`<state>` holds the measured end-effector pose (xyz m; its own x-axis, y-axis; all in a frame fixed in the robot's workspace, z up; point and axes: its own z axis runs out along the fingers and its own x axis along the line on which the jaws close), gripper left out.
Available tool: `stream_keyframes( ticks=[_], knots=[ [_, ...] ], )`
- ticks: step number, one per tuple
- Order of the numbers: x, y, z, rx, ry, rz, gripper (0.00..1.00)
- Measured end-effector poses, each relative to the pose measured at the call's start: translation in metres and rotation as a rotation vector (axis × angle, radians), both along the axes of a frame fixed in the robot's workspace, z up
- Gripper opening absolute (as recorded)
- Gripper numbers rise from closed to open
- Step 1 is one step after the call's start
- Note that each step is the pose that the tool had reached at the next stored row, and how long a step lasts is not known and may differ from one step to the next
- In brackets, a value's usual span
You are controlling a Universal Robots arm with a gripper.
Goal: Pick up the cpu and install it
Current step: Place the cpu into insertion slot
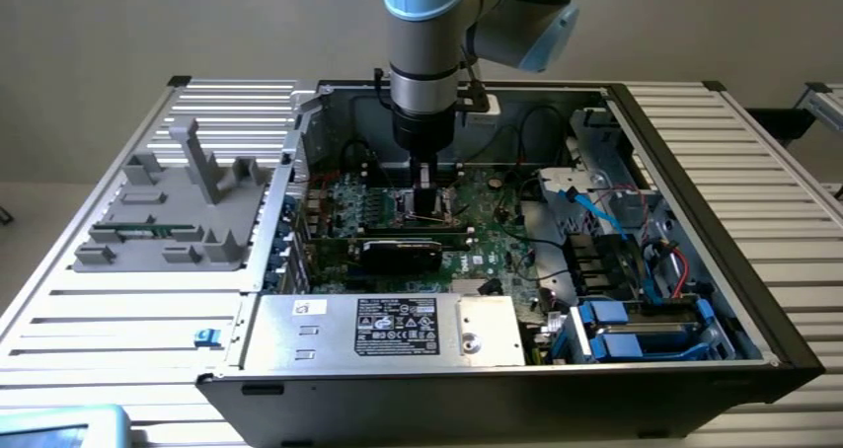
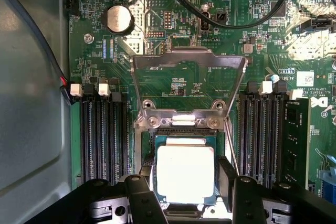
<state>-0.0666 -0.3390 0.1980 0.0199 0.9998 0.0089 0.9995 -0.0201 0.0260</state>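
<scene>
**Cpu at the socket inside the open case**
On the slatted surface [image 1: 737, 172] the case [image 1: 527, 409] lies open, with the arm [image 1: 424, 63] reaching down over the motherboard [image 2: 262, 30]. The load frame [image 2: 157, 62] is hinged up and the socket [image 2: 178, 131] uncovered. The cpu [image 2: 185, 174] lies flat over it, bracketed by the end effector [image 1: 428, 209]; whether it is clamped or released cannot be told. By this showing, the cpu should be kept level and square to the socket, set straight down without sliding, and not pressed until its edges are matched.
</scene>
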Motion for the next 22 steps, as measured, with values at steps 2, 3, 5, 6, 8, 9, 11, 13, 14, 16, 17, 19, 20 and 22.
stream_keyframes(
  ticks=[2,3,5,6,8,9,11,13,14,16,17,19,20,22],
  knots=[
    [0.0,0.0,0.0,0.0001,0.0,0.0,0.56],
    [0.0,0.0,-0.0001,0.0001,-0.0001,0.0,0.56],
    [0.0,0.0002,-0.0001,0.0002,-0.0007,0.0,0.56],
    [0.0,0.0005,-0.0001,0.0003,-0.0016,0.0,0.56],
    [0.0,0.0011,-0.0002,0.0004,-0.004,0.0,0.56],
    [0.0,0.0012,-0.0002,0.0004,-0.0048,0.0,0.56],
    [-0.0002,0.0015,-0.0003,0.0003,-0.0076,0.0,0.56],
    [-0.0007,0.0016,-0.0005,0.0005,-0.0085,-0.001,0.56],
    [-0.001,0.0016,-0.0006,0.0003,-0.0087,-0.001,0.56],
    [-0.0014,0.0016,-0.0009,0.0003,-0.0101,-0.001,0.56],
    [-0.0013,0.0015,-0.001,0.0004,-0.0113,-0.002,0.56],
    [-0.0014,0.0016,-0.0013,0.001,-0.0164,-0.002,0.56],
    [-0.0014,0.0016,-0.0014,0.0013,-0.0202,-0.003,0.56],
    [-0.002,0.0016,-0.0016,0.0019,-0.0255,-0.004,0.56]
  ],
)
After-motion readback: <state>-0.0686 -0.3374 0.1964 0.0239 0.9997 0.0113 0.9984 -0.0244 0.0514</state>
